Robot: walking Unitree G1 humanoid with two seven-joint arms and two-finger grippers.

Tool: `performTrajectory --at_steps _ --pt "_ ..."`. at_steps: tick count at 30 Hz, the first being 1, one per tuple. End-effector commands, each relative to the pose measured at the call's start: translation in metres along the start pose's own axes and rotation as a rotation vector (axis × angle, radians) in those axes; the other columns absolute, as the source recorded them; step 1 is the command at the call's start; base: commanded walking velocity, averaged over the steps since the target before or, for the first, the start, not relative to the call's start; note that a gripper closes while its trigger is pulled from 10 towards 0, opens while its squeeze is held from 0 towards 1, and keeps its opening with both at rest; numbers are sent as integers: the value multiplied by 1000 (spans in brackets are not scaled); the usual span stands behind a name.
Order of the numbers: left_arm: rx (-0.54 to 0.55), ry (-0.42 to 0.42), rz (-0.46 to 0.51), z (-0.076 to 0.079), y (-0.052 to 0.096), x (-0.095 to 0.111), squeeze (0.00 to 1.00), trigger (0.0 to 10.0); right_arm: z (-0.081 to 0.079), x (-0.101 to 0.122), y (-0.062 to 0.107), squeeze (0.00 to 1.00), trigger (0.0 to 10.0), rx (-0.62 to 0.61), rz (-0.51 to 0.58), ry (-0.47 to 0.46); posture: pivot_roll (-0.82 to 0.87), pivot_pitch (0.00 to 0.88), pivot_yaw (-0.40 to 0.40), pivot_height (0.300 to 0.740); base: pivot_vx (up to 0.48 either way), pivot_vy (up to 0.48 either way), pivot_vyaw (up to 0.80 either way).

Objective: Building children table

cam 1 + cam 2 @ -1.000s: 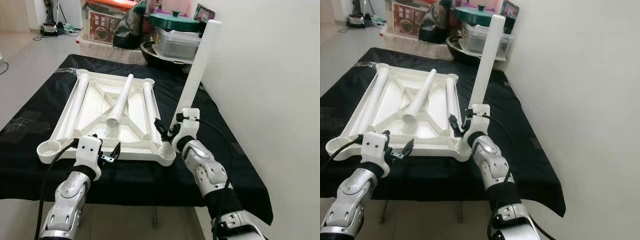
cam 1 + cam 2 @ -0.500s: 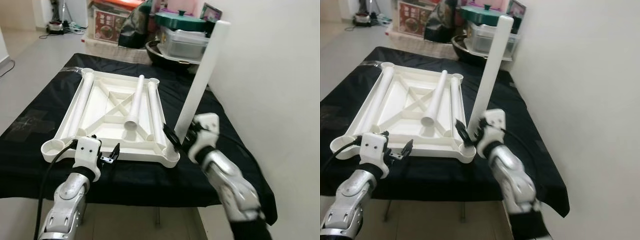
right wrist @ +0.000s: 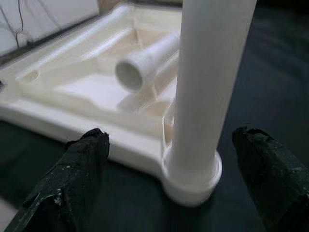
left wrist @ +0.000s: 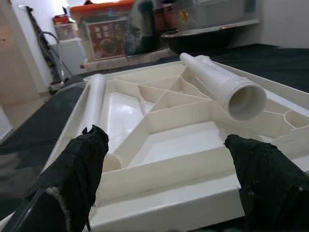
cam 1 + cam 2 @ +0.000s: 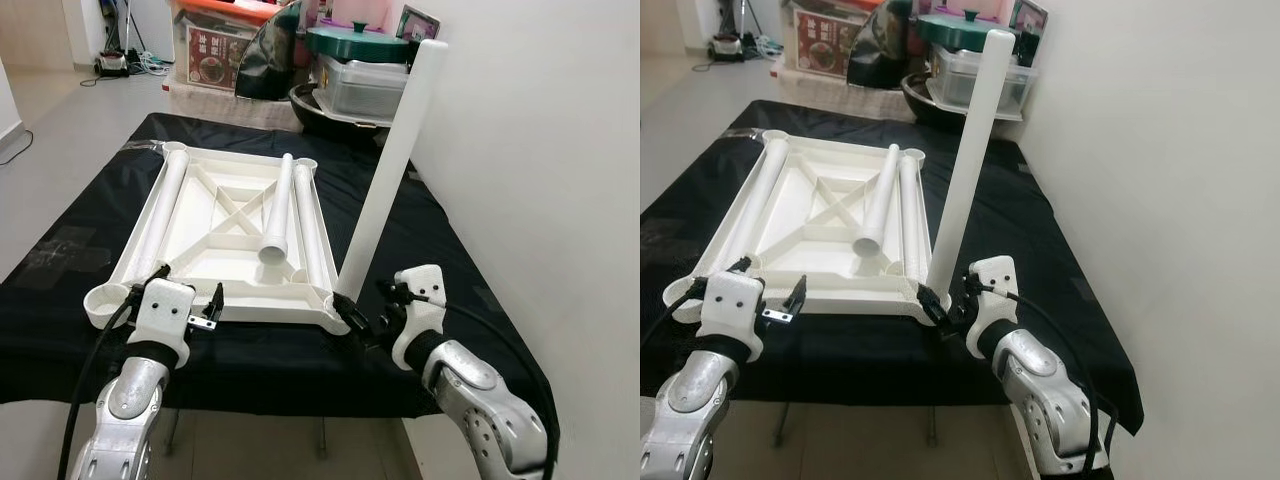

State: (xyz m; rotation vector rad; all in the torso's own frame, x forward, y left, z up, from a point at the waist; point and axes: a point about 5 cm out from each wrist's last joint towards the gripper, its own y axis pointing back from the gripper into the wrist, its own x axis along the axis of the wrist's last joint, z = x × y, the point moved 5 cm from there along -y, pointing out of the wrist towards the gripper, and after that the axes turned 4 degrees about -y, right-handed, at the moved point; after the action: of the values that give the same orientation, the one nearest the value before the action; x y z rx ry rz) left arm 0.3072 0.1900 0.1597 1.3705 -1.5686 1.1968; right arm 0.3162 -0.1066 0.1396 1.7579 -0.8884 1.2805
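leg (image 5: 390, 170) stands upright in the near right corner socket (image 5: 342, 305) of the upturned white tabletop (image 5: 232, 225). its long axis is close to vertical, tipped a little toward 1 o'clock in the head views. right gripper (image 5: 372, 318) sits just beside the socket on the 4 o'clock side, fingers spread and released, nothing between them. in the right wrist view the leg base (image 3: 193, 174) sits centred between the two black fingertips (image 3: 72, 179), apart from both.

left gripper (image 5: 190, 300) hovers at the near edge of the tabletop, toward the near left corner, also released, fingers wide. the left wrist view looks along the ribbed underside.

three more legs lie flat in the tabletop, long axes roughly 12 to 6: one along the left rail (image 5: 160, 215), one along the right rail (image 5: 312, 225), and a loose leg (image 5: 277, 205) resting on the cross ribs with its open end facing the robot. that open end lies about 10 o'clock from the right gripper and 2 o'clock from the left; i'd say the left arm is marginally nearer, though either could reach it.

near left socket (image 5: 105, 300) is empty, so my guess is that it's the next target.

surface: table under a black cloth (image 5: 470, 300), flat, tabletop well inside its edges. white wall (image 5: 540, 150) close on the right limits swing for the right arm. boxes and a lidded pot (image 5: 357, 42) are stacked at 12 o'clock beyond the table.
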Motion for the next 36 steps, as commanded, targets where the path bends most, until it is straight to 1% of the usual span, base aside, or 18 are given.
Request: performTrajectory --at_steps 1,3,5,6,8,9,10,13,17,22,26,27,31,36 --pt "18 32 2 0 2 5 0 10000 -1 -5 3 0 10000 14 -41 -15 103 0 -176 740 0 0 0" --pt "42 29 0 -3 4 7 0 10000 -6 4 3 0 10000 38 30 63 100 0 -169 740 0 0 0" --pt "51 21 -3 -4 5 8 0 10000 -8 9 3 0 10000 45 63 102 100 0 -169 740 0 0 0" --pt "51 21 -3 -4 5 8 0 10000 -8 9 3 0 10000 45 63 102 100 0 -169 740 0 0 0" --pt "57 39 -15 -3 5 7 0 10000 -10 9 3 0 10000 63 65 59 109 0 -168 740 0 0 0" --pt "57 39 -15 -3 5 7 0 10000 -10 9 3 0 10000 63 65 59 109 0 -168 740 0 0 0" --pt "46 51 -37 -2 5 6 0 10000 -13 12 1 0 10000 72 74 42 115 0 -169 740 0 469 0" --pt "42 54 -41 -2 5 6 0 10000 -15 13 0 0 10000 73 76 43 115 0 -169 740 0 469 0" --pt "29 50 -52 -1 5 6 0 10000 -21 15 -3 0 10000 80 91 41 120 0 -167 740 0 480 0" --pt "22 43 -56 1 5 7 0 10000 -25 20 -9 0 10000 73 128 56 121 0 -164 740 0 480 0" --pt "25 39 -56 0 5 8 0 10000 -24 22 -11 0 10000 63 136 68 122 0 -166 740 0 480 0" --pt "29 36 -40 0 5 10 0 10000 -18 24 -14 0 10000 15 148 106 123 0 -167 740 0 0 0" --pt "19 16 -27 2 6 13 0 10000 -13 25 -15 0 10000 -18 157 121 124 0 -169 740 0 0 0" --pt "12 48 -3 4 6 18 0 10000 -12 27 -18 0 10000 -28 168 123 124 0 -169 740 0 0 0"
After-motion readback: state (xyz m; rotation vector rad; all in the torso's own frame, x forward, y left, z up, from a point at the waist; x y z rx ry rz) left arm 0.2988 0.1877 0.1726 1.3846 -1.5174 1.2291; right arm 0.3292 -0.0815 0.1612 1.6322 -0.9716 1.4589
